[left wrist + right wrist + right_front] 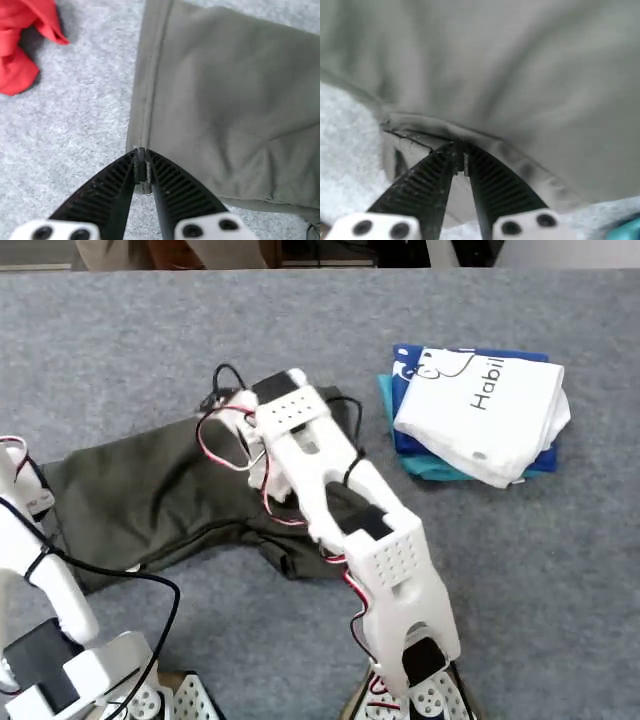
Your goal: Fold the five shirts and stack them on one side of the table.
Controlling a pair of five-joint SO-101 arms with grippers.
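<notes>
The olive shirt (170,500) lies spread and partly rumpled on the grey table (120,330), toward the side where the left arm stands. The left gripper (140,167) is at the shirt's seamed side edge, its black ribbed jaws drawn nearly together with a thin fold of the olive cloth pinched between the tips. The left arm (40,580) stands just beside that same edge of the shirt. The right gripper (461,156) is at another edge of the olive shirt, its jaws likewise narrow and clamped on a hemmed fold of the fabric. The right arm (340,500) stretches across the olive shirt, with its wrist over the shirt's far edge and red and black cables looping around it.

A crumpled red shirt (20,45) lies on the table apart from the olive shirt, off its seamed edge. Well apart from the olive shirt, beyond the right arm, sits a stack of folded shirts: a white shirt (490,410) on top, a blue shirt (410,365) under it and a teal shirt (430,468) at the bottom.
</notes>
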